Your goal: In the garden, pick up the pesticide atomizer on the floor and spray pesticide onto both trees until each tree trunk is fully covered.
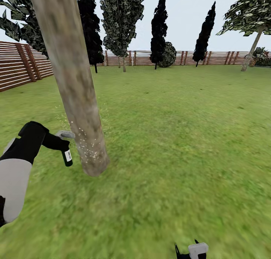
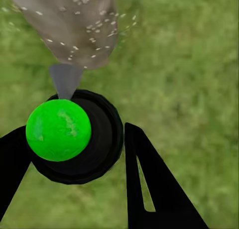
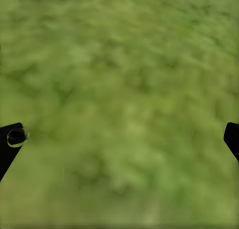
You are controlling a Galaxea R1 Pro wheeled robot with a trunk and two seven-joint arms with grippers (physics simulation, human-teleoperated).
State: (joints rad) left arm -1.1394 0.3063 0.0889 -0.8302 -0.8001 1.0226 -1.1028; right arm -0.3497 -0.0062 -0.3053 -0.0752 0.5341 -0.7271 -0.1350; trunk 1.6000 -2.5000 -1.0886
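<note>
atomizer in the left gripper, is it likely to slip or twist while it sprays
Probably stiff: the atomizer keeps its bottle shape in the left gripper. It may twist, since the fingers press a round, smooth-looking body. It looks light; it hangs from the gripper, nozzle toward the speckled trunk.

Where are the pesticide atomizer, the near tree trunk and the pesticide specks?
pesticide atomizer (image 1: 67, 155): head view, on its white label.
near tree trunk (image 1: 71, 71): head view, mid bark.
pesticide specks (image 1: 87, 150): head view, cluster low on the trunk.
</note>
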